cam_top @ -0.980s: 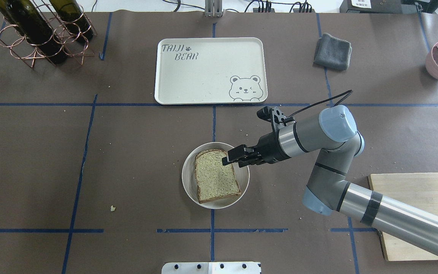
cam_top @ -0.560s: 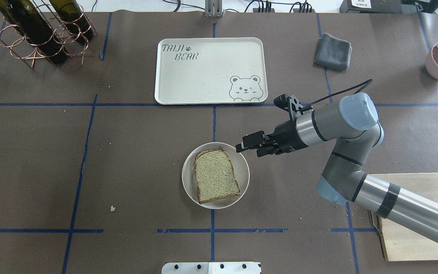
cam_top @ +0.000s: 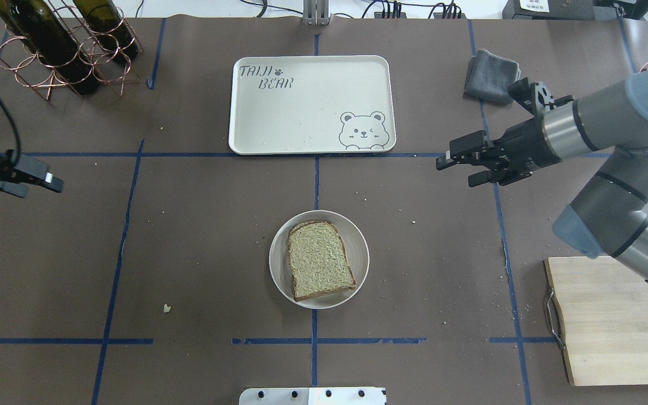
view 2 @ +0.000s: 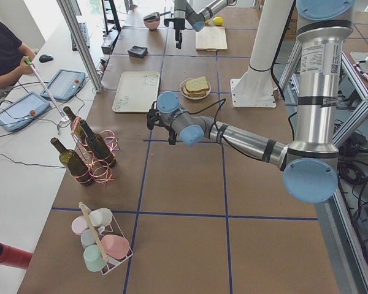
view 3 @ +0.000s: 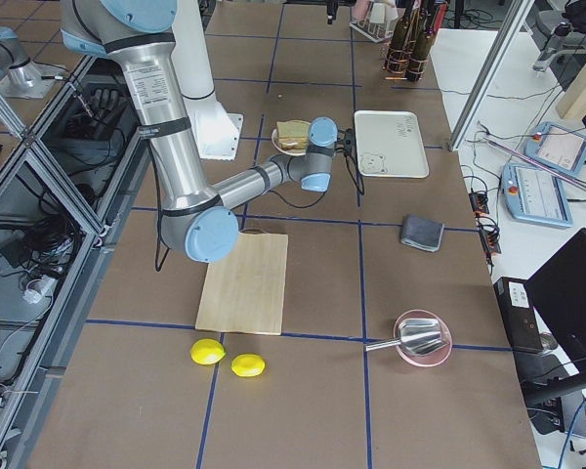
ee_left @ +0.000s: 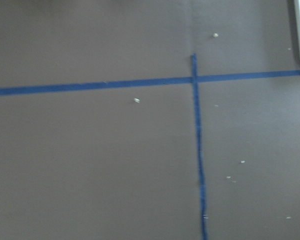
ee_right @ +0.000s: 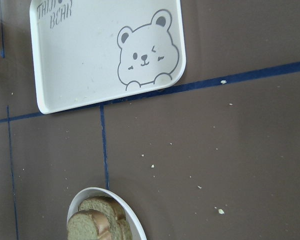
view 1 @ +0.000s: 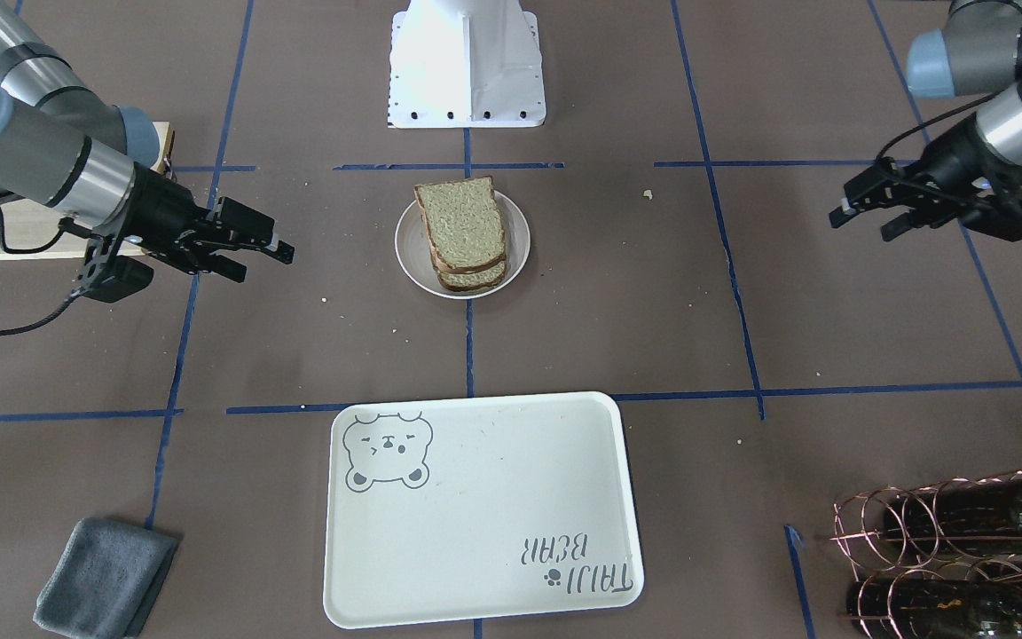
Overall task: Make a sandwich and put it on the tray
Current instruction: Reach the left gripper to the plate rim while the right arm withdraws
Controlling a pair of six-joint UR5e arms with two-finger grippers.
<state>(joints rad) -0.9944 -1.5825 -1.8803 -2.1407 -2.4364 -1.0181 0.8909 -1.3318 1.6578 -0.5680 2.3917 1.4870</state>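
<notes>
The sandwich (cam_top: 319, 259) is two stacked bread slices on a small round white plate (cam_top: 279, 270) at the table's middle. No egg shows. It also appears in the front view (view 1: 462, 232) and the right wrist view (ee_right: 97, 225). The cream bear tray (cam_top: 313, 104) lies empty beyond the plate. My right gripper (cam_top: 456, 170) is open and empty, hovering right of the tray's near corner, well away from the plate. My left gripper (cam_top: 40, 188) is open and empty at the far left edge.
A copper rack with wine bottles (cam_top: 59, 45) stands at the back left. A grey cloth (cam_top: 491, 76) lies back right, partly behind my right wrist. A wooden cutting board (cam_top: 622, 320) lies front right. Lemons (view 3: 230, 359) and a pink bowl (view 3: 420, 337) lie past the board.
My right gripper has pulled back from the plate, moving right and toward the far side. The sandwich stays on the plate. My left gripper has come into view at the left edge.
</notes>
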